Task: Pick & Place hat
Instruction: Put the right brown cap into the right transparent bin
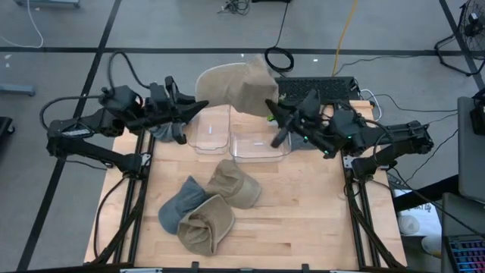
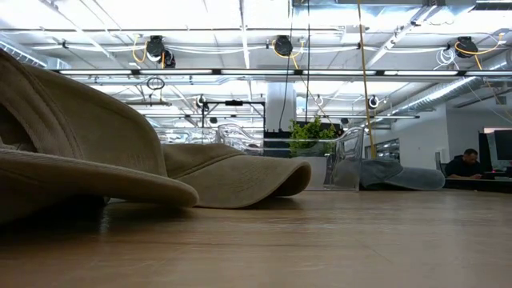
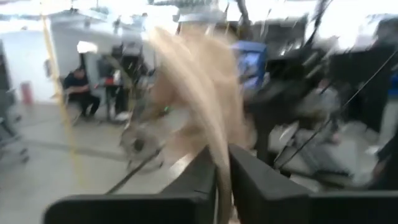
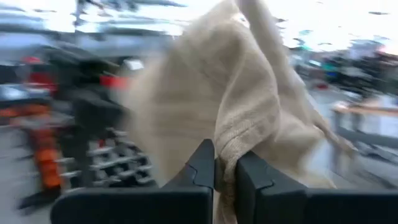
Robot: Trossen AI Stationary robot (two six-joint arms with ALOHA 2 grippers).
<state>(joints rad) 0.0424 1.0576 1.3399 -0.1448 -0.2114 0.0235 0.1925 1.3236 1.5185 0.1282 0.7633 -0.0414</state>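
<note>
A tan hat (image 1: 235, 85) is held up between both grippers, above the two clear bins (image 1: 236, 136) at the table's far side. My left gripper (image 1: 201, 108) is opening at its left edge and my right gripper (image 1: 270, 106) is shut on its right edge. The left wrist view shows the hat (image 3: 199, 93) rising past the fingers, and so does the right wrist view (image 4: 211, 93). Three more hats lie on the table nearer the front: a tan cap (image 1: 236, 182), a blue-grey hat (image 1: 180, 205) and a tan hat (image 1: 206, 224). My left gripper has a thin edge of the tan hat (image 3: 221, 155) between its two fingers (image 3: 202, 174), coming level from the table's left. The hat is lifted clear and spreads away beyond the fingers. My right gripper pinches a folded edge of the hat's cloth (image 4: 227, 146) between its two fingers (image 4: 202, 165), coming level from the table's right. The hat is lifted clear and stands up beyond the fingers.
A blue-grey hat (image 1: 161, 133) lies under the left arm beside the left bin; another, by the right bin, is seen in the low view (image 2: 392, 174). A black keyboard (image 1: 318, 87) and cables sit beyond the far edge. Bare wood shows at the table's near right (image 1: 318, 212). People sit in the room behind.
</note>
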